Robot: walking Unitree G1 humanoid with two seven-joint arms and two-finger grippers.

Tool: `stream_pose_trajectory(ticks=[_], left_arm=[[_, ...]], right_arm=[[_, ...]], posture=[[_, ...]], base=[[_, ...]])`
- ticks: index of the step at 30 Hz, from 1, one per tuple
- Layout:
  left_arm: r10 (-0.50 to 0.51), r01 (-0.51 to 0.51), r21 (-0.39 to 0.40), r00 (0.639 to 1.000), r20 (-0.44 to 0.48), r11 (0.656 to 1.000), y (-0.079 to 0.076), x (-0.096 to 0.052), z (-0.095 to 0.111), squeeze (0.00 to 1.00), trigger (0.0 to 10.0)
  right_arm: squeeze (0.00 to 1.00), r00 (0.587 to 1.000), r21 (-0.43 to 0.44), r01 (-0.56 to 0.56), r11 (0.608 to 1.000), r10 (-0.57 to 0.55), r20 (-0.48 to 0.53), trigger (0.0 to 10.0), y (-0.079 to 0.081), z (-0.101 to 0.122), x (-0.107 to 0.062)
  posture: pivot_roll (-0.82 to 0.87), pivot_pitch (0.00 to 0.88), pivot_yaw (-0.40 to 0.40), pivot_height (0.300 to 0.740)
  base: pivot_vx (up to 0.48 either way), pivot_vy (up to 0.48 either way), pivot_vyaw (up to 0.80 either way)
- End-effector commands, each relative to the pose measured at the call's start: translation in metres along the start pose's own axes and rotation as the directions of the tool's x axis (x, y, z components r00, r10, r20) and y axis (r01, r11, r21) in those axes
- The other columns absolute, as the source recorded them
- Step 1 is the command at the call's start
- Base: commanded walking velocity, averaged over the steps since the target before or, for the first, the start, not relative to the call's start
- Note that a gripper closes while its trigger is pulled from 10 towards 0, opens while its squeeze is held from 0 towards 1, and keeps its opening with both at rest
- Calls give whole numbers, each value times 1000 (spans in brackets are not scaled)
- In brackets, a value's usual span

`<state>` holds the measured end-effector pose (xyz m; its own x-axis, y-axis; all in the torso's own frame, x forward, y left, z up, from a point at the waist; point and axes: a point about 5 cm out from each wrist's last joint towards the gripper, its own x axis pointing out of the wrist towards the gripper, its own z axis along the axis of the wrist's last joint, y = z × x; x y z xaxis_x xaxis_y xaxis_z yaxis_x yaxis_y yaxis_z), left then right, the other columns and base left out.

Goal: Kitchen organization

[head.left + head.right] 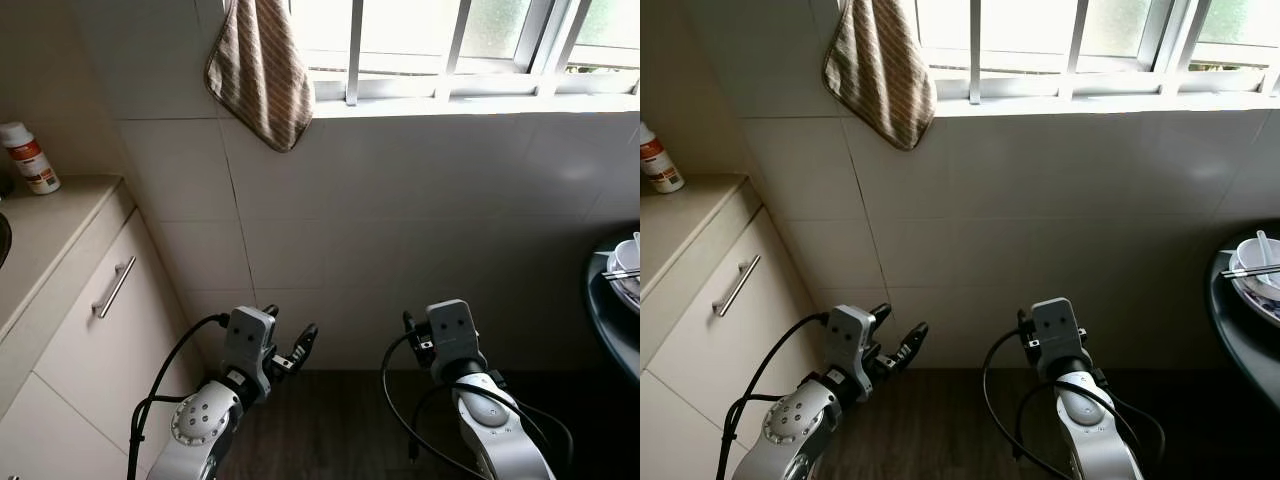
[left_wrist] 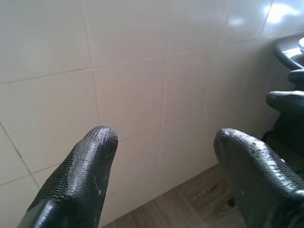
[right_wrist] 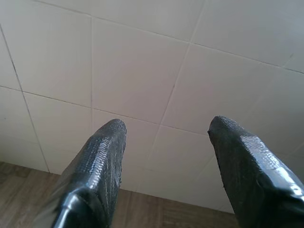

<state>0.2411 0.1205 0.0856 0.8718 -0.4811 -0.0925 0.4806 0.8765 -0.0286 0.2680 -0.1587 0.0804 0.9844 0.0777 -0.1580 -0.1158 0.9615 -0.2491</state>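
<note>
Two silver arms reach forward and low toward a white tiled wall [image 1: 400, 230]. The left end effector [image 1: 288, 345] has its two black fingers spread apart with nothing between them; its wrist view shows both fingertips [image 2: 97, 142] well separated against the tiles. The right end effector [image 3: 166, 130] likewise stands parted and holds nothing, its two fingers pointing at the wall just above the dark wood floor [image 1: 340, 420].

One striped brown-and-cream towel [image 1: 262, 70] hangs from the window ledge, over the upper tiles. The window [image 1: 450, 40] above has at least four white vertical bars.

At the left, a beige table [image 1: 50, 225] carries one white bottle [image 1: 28, 157] with a red-and-white label near the wall; its writing is too small to read. Below the tabletop sit two drawer fronts, one above the other, the upper with a metal bar handle [image 1: 114, 287].

At the far right, the edge of a dark round table [image 1: 1230, 320] carries stacked dishes: one white bowl [image 1: 1255, 265] with a spoon standing in it and a pair of chopsticks [image 1: 1252, 272] laid across. How many plates lie beneath cannot be told.
</note>
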Motion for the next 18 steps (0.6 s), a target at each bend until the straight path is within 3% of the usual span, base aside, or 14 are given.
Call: stream_pose_trajectory(ticks=[1, 13, 18], left_arm=[[-15, 15, 4, 1000, 10, 1000, -2, 1, 1, 0, 10000], [-15, 15, -1, 1000, 24, 1000, -2, 2, 3, 0, 10000], [-15, 15, -7, 1000, 25, 1000, -3, 2, 3, 0, 10000]], right_arm=[[0, 1000, -16, 1, 1000, -1, 2, 10000, -1, -1, 1], [0, 989, -56, 117, 992, -111, 97, 10000, -12, 14, 3], [0, 975, -128, 134, 983, -108, 195, 10000, -11, 27, 1]], posture=[[-10, 0, 8, 740], [-11, 0, 6, 740], [-13, 0, 5, 740]], base=[[0, -465, 0], [0, -478, 0], [0, -424, -800]])
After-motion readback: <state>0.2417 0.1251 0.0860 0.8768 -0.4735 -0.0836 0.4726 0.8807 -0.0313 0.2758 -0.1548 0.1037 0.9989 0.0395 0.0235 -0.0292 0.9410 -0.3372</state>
